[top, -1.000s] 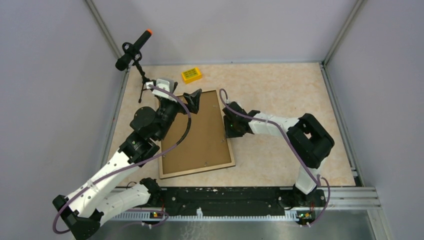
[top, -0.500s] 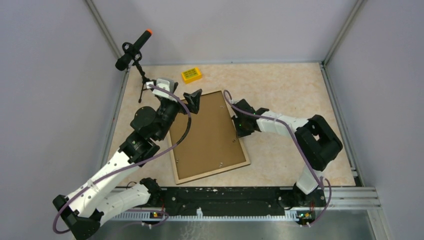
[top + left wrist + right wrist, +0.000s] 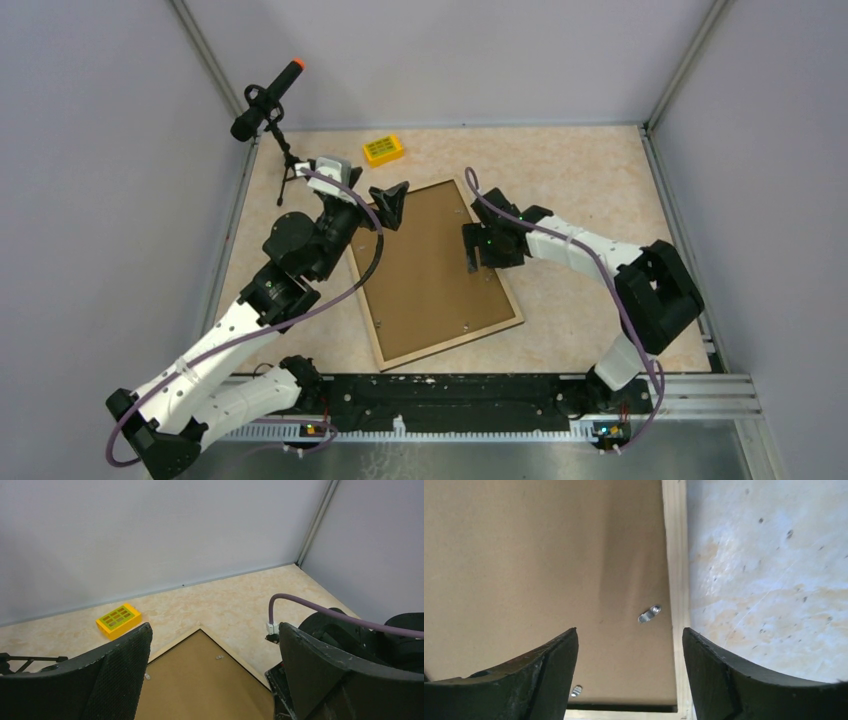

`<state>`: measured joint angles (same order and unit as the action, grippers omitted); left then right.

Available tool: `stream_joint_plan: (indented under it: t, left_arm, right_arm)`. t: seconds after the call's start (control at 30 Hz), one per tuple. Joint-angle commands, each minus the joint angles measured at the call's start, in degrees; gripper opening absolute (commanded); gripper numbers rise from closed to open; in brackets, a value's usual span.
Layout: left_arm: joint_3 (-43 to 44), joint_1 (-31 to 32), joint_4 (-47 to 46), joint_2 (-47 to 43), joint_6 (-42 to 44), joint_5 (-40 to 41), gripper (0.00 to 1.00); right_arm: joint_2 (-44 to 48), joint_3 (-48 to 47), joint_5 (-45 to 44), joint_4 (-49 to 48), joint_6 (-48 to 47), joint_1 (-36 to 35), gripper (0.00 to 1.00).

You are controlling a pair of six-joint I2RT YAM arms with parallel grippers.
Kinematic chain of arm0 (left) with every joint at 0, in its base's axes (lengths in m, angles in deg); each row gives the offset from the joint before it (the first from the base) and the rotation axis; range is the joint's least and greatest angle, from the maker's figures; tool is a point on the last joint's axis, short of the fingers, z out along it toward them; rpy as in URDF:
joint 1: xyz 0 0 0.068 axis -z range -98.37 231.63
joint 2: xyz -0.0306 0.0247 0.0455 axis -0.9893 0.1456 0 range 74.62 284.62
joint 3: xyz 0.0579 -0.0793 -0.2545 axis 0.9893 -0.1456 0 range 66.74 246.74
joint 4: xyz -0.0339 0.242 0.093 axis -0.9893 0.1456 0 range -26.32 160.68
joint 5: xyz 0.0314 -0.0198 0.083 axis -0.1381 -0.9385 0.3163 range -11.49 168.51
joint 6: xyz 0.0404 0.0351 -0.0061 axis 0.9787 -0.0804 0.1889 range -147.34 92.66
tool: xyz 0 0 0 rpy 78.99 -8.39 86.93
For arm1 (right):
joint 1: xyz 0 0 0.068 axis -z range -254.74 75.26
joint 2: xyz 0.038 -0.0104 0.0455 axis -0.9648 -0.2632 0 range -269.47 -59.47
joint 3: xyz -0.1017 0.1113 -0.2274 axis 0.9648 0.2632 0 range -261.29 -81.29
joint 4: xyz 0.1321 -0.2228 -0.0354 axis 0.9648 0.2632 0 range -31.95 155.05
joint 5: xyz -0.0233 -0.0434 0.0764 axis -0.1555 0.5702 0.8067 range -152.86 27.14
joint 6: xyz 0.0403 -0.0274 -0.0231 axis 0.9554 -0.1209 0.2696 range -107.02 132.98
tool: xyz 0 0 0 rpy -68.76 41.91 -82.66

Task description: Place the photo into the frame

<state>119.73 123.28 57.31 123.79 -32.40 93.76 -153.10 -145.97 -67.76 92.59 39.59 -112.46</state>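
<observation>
The frame point(image 3: 452, 344) lies face down on the table, light wood rim up, with the brown hardboard backing sheet point(image 3: 430, 270) inside it. The photo is not in view. My left gripper point(image 3: 388, 202) is open and empty, hovering over the frame's far left corner point(image 3: 200, 629). My right gripper point(image 3: 474, 250) is open, low over the frame's right edge. In the right wrist view its jaws straddle the wooden rim point(image 3: 675, 580) and a small metal clip point(image 3: 650, 614) on the backing sheet point(image 3: 549, 570); I cannot tell whether they touch it.
A yellow block point(image 3: 383, 149) lies near the back wall, also in the left wrist view point(image 3: 118, 620). A microphone on a small tripod point(image 3: 266, 100) stands at the back left corner. Walls close three sides. Bare table point(image 3: 580, 180) lies right of the frame.
The frame has slid and turned to the right, its near end swinging furthest. My right gripper moved right with it along its right edge. The left arm barely moved.
</observation>
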Motion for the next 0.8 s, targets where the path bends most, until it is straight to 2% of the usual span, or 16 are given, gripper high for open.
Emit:
stream_joint_plan:
  t: [0.0,0.2,0.43,0.5,0.57,0.77]
  left_arm:
    - [0.8,-0.2,-1.5,-0.4,-1.8,-1.7,0.99]
    - [0.7,-0.2,-1.5,-0.2,-1.7,-1.2,0.99]
    - [0.8,-0.2,-1.4,-0.3,-1.8,-1.6,0.99]
    - [0.8,-0.3,-1.5,-0.5,-1.7,-1.1,0.99]
    - [0.7,-0.3,-1.5,-0.5,-1.4,-0.6,0.99]
    - [0.8,-0.3,-1.4,-0.3,-1.7,-1.2,0.99]
  right_arm:
    - [0.0,-0.8,-3.3,3.7,3.8,-1.6,0.77]
    - [-2.0,-1.1,-5.7,3.4,3.4,-1.0,0.82]
    - [-3.2,1.4,-2.7,-1.0,3.8,1.1,0.66]
    - [-4.1,1.3,-2.0,-1.2,3.5,1.1,0.56]
    - [-4.9,1.2,-1.6,-0.8,3.1,1.1,0.51]
    - [-5.4,1.6,-1.9,-0.6,2.5,1.1,0.53]
